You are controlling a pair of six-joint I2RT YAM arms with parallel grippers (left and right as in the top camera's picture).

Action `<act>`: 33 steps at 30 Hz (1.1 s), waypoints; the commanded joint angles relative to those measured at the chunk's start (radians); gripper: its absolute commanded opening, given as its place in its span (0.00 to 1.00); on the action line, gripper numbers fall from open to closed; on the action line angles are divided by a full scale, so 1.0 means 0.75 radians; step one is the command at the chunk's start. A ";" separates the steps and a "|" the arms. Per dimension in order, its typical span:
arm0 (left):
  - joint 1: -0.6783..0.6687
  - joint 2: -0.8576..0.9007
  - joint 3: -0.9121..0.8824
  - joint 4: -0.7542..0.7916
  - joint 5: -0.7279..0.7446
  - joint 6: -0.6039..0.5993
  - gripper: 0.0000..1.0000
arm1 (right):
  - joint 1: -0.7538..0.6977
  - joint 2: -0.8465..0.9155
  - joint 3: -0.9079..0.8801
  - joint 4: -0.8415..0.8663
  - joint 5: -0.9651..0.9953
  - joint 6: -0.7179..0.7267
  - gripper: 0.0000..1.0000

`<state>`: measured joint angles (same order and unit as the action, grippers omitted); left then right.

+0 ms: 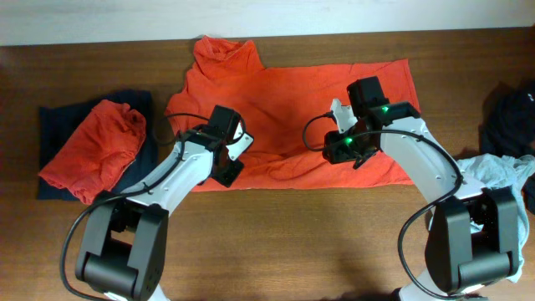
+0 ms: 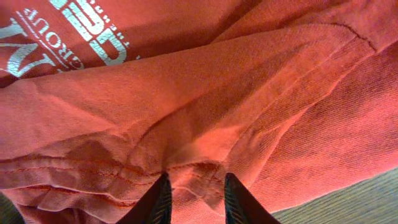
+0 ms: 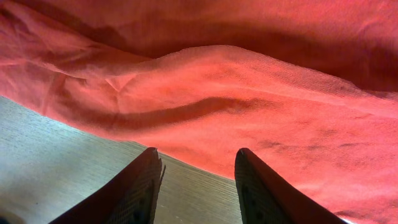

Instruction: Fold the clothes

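While the left gripper (image 2: 196, 182) closes on the T-shirt (image 1: 284, 92) on the wooden table (image 1: 292, 242), the right gripper (image 3: 198, 157) gapes empty.

Brown wooden table (image 1: 292, 242); white strip (image 1: 251, 17) behind

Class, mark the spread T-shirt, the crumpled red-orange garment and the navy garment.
Spread T-shirt (image 1: 284, 92), overhead view, chest area.
Crumpled red-orange garment (image 1: 92, 155), overhead view, its middle.
Navy garment (image 1: 57, 117), overhead view, upper left corner.
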<state>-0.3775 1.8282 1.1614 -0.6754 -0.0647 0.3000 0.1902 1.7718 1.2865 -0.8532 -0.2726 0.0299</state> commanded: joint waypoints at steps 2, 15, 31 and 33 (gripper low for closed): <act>0.001 0.011 0.005 -0.002 -0.005 0.016 0.22 | -0.005 -0.023 0.020 -0.001 -0.016 0.011 0.43; 0.001 0.012 0.005 -0.067 0.081 0.017 0.59 | -0.005 -0.023 0.020 -0.006 -0.016 0.011 0.43; -0.001 0.071 0.009 -0.040 0.096 0.016 0.02 | -0.005 -0.023 0.020 -0.006 -0.016 0.011 0.42; -0.001 0.067 0.030 -0.067 0.092 0.015 0.00 | -0.005 -0.023 0.020 -0.006 -0.015 0.011 0.42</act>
<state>-0.3779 1.8744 1.1622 -0.7074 -0.0074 0.3119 0.1902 1.7718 1.2865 -0.8574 -0.2749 0.0303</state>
